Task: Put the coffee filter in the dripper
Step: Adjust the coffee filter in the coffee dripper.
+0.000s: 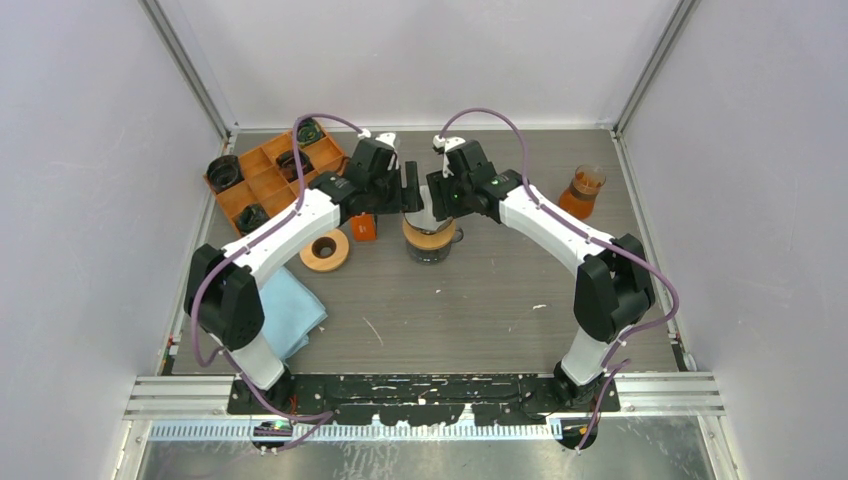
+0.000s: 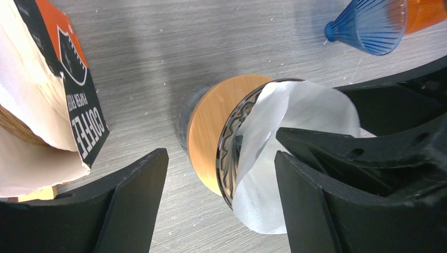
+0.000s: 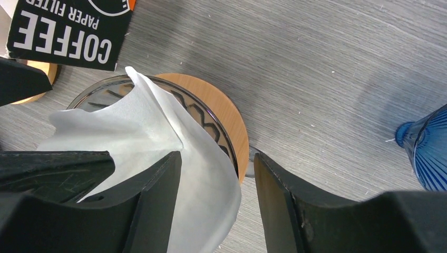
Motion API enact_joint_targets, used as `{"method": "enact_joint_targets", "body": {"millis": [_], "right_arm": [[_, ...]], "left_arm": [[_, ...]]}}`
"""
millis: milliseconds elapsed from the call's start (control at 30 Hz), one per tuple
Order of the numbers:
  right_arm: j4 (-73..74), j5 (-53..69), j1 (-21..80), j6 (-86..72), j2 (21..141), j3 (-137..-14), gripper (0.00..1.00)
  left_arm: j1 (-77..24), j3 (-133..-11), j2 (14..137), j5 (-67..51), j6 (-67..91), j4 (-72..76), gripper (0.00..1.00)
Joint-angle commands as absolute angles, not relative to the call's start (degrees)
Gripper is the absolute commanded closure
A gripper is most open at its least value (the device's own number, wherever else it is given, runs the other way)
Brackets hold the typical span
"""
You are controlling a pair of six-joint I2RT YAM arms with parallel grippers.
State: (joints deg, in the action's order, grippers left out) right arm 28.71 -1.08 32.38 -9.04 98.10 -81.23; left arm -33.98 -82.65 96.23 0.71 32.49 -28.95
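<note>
Hovering at the dripper [image 2: 211, 121], we have left pincer [image 2: 219, 158] and right pincer [image 3: 217, 158] both open; the coffee filter [image 3: 132, 121] sits crumpled in it.

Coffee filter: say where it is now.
Top view, mid-table: the coffee filter sits crumpled in the glass dripper, between left gripper and right gripper.

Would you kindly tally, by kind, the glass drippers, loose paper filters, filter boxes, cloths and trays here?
Glass dripper: 1
Paper filter: 1
Filter box: 1
Blue cloth: 1
Orange tray: 1
Total: 5
</note>
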Motion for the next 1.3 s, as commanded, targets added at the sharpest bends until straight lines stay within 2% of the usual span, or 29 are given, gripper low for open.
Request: {"method": "enact_joint_targets", "body": {"millis": [0, 1267], "right_arm": [[26.4, -0.35, 31.92, -8.39, 95.1, -84.22, 0.41], [23.64, 1.84, 29.44, -10.3, 98.45, -79.37, 0.41]], "left_arm": [[-33.32, -86.2, 96.69, -0.42, 31.43, -26.14, 0.23], [-32.24, -86.24, 101.25, 0.0, 32.26, -27.84, 0.29]]}}
